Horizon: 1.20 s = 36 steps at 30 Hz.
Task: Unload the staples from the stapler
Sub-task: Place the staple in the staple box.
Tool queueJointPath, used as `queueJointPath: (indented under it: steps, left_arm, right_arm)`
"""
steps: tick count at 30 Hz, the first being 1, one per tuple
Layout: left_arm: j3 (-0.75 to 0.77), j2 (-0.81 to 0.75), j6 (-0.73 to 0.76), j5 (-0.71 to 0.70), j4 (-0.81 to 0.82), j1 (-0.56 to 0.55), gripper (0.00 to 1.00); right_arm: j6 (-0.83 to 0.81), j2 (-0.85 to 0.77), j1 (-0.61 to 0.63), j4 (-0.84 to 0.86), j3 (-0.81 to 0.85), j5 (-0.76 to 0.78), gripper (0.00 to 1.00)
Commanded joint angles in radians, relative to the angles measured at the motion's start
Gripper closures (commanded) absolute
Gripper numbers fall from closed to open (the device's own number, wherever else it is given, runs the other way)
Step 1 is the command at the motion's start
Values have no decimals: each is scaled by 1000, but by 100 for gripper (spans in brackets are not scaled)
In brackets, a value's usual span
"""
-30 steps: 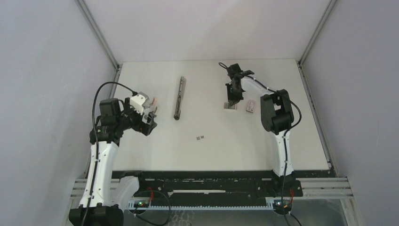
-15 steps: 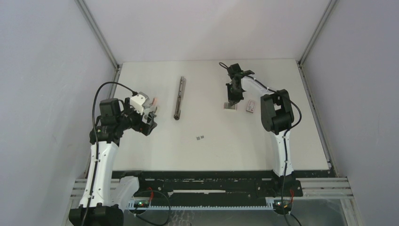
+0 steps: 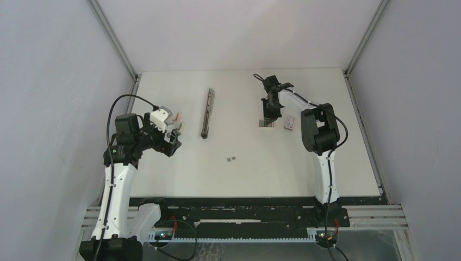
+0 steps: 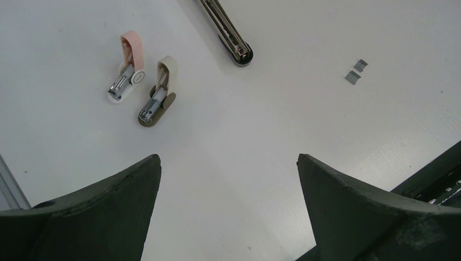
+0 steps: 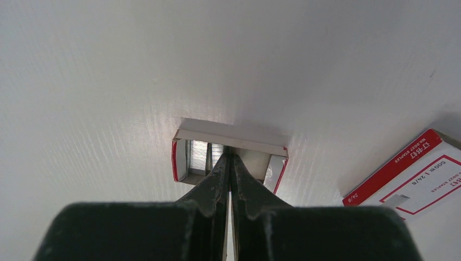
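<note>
The stapler (image 3: 207,113) lies unfolded as one long thin bar at the back left of the table; its near end shows in the left wrist view (image 4: 235,46). Two tiny loose staples (image 3: 231,159) lie on the table's middle and also show in the left wrist view (image 4: 355,72). My left gripper (image 4: 228,160) is open and empty, held above the table's left side. My right gripper (image 5: 229,154) is shut, its tips inside a small open red-and-white box (image 5: 231,138) that holds silver staple strips (image 5: 198,155). I cannot tell whether the tips pinch a strip.
A closed red-and-white staple box (image 3: 290,123) lies just right of the open one. Two small opened staplers, one pink (image 4: 126,68) and one cream (image 4: 159,92), lie at the table's left, near my left gripper.
My right gripper has shifted very slightly toward the front over the open box. The left arm, the stapler and the loose staples have not moved.
</note>
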Motion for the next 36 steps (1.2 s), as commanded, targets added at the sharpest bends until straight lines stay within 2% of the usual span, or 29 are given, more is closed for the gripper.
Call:
queueJointPath:
  steps: [1,10,28,32,34,36]
  left_arm:
    - [-31,-1,14,15,24,6,0]
    - [-30,1,13,14,24,6,0]
    - [-31,-1,13,12,25,6,0]
    - [-31,-3,12,12,25,5,0]
    - [-30,-3,11,12,25,6,0]
    - [-30,-5,11,13,25,5,0]
  right_arm:
    - [32,-62,-6,28,-6,-5,100]
    - [33,-60,-6,26,-3,-14,100]
    - [23,-106,-13,23,10,-48,92]
    - [12,-122,-20,19,11,-69,88]
    - [1,-140,-27,19,4,-76,78]
    - [-8,-160,-36,19,-11,-93,73]
